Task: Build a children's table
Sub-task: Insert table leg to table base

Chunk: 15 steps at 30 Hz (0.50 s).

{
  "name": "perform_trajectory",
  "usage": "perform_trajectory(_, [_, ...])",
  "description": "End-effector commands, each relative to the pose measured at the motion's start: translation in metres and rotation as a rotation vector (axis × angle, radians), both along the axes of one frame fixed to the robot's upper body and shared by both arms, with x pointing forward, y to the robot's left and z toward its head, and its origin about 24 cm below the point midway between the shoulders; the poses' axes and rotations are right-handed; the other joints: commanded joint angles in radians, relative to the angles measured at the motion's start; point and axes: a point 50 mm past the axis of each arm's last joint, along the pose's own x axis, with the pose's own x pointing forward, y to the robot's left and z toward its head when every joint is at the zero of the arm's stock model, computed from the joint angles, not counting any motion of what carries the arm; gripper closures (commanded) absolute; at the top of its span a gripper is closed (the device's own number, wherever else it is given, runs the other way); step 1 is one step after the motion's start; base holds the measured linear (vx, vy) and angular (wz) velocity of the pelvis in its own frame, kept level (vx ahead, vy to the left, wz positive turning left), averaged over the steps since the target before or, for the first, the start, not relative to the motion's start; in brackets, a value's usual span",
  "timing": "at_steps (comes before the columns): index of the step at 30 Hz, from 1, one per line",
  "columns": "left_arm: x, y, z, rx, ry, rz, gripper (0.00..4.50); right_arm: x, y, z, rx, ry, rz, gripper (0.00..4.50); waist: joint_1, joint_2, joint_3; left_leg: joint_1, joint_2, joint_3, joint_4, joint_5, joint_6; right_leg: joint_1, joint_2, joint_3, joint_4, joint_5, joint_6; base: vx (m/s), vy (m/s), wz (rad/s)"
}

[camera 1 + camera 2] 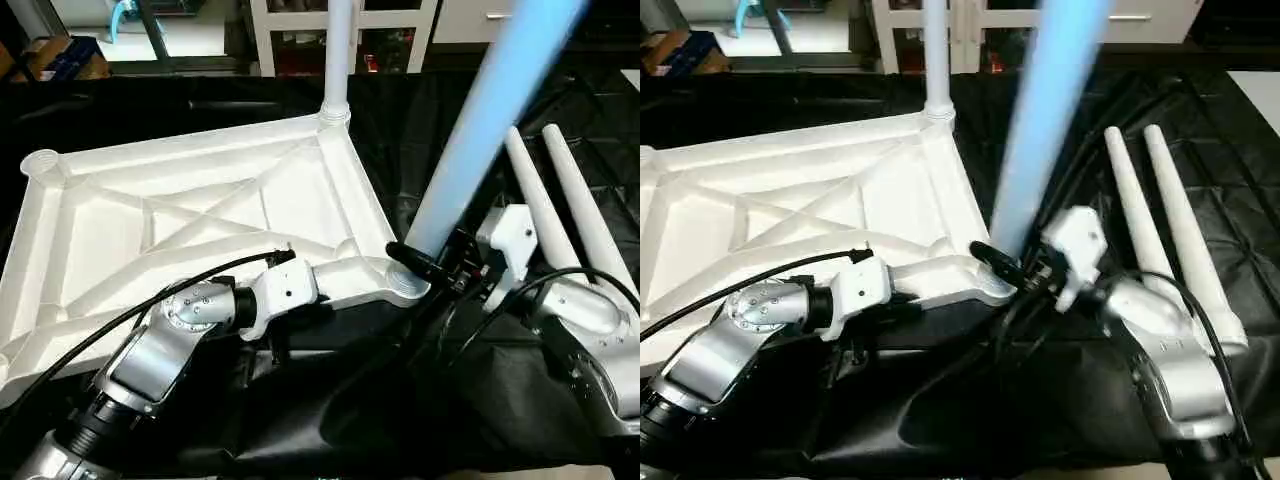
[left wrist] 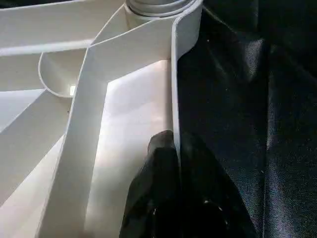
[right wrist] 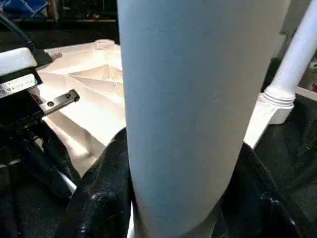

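Observation:
The children's table top [image 1: 200, 215] lies upside down on black cloth, X-ribs facing up. One white leg [image 1: 338, 50] stands upright in its far right corner socket. A second leg [image 1: 490, 110] leans a little over the near right corner socket [image 1: 405, 285], its foot at the socket. My right gripper [image 1: 430, 262] is shut on this leg just above the socket, with one black finger [image 3: 101, 191] on each side. My left gripper [image 2: 173, 146] is shut on the top's thin side wall [image 2: 174, 74] near that same corner. Two more legs [image 1: 560, 205] lie side by side at the right.
Black cloth [image 1: 450, 120] covers the work surface around the top. A white shelving unit [image 1: 400, 30] stands behind the far edge, and a cardboard box [image 1: 60, 55] sits at the far left. A black cable [image 1: 150, 300] loops over my left forearm.

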Motion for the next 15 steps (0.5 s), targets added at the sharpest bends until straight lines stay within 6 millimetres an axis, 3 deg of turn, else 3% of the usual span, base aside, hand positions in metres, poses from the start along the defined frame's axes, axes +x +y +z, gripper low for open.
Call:
perform_trajectory(1, [-0.005,0.003,-0.021,0.043,0.081,0.022,4.50,-0.021,0.019,-0.072,-0.085,0.411,0.129,2.68,-0.008,-0.013,-0.002,0.004,0.033,-0.025,-0.075,-0.455,-0.007,-0.006,-0.034,0.027,-0.088,-0.559,-0.077,0.000,0.000,0.00])
perform_trajectory(7, [-0.005,0.004,-0.021,0.041,0.080,0.029,4.50,-0.013,0.012,-0.071,-0.043,0.419,0.074,2.68,-0.023,-0.018,0.002,0.005,0.033,-0.030,-0.076,-0.492,-0.007,-0.013,-0.036,0.026,-0.096,-0.635,-0.060,0.000,0.000,0.00])
perform_trajectory(10, [-0.006,0.004,-0.021,0.040,0.079,0.030,4.50,-0.006,-0.002,-0.072,0.028,0.429,-0.032,2.68,-0.024,-0.014,0.001,0.008,0.033,-0.031,-0.075,-0.508,-0.007,-0.018,-0.037,0.028,-0.100,-0.656,-0.057,0.000,0.000,0.00])
perform_trajectory(15, [-0.006,0.004,-0.021,0.038,0.079,0.027,4.50,-0.002,-0.017,-0.072,0.102,0.437,-0.128,2.68,-0.022,-0.010,0.000,0.007,0.035,-0.029,-0.078,-0.495,-0.016,-0.014,-0.033,0.026,-0.093,-0.566,-0.079,0.000,0.000,0.00])
